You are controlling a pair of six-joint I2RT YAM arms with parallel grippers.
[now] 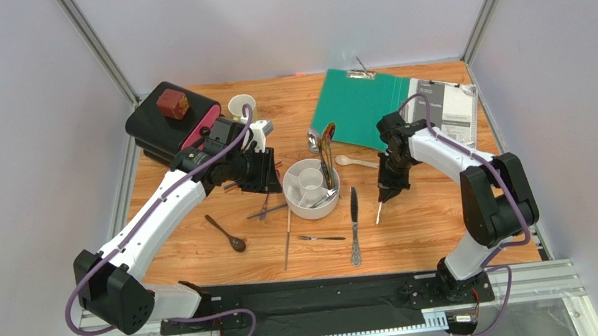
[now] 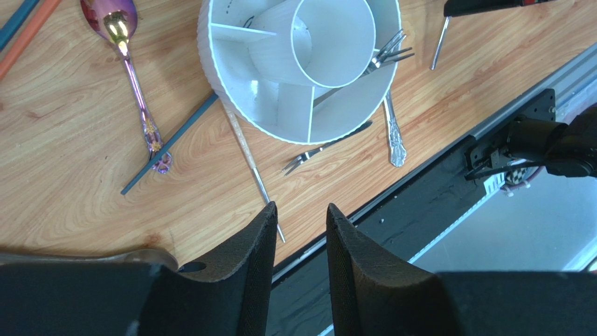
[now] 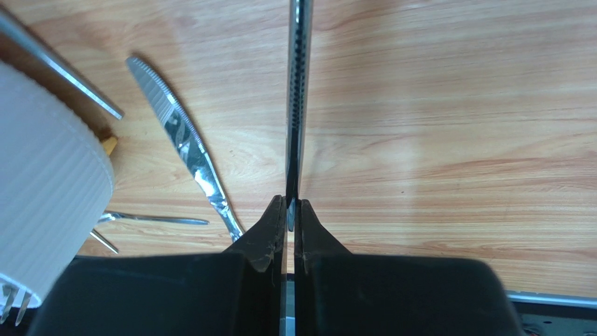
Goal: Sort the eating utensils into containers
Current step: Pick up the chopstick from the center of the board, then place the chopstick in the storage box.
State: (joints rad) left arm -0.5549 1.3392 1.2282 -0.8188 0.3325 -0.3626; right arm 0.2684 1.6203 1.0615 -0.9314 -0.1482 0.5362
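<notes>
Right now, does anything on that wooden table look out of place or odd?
Nothing broken or spilled. Loose cutlery, like the long silver knife, lies scattered askew around the round white partitioned holder, and a dark slim chopstick crosses the iridescent purple spoon beside it.

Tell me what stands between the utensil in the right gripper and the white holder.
Only a silver knife, lying flat on the table between the white holder and the slim utensil that the right gripper holds. It is low, so a lifted carry would likely clear it. Upright utensils stand in the holder's nearer side.
</notes>
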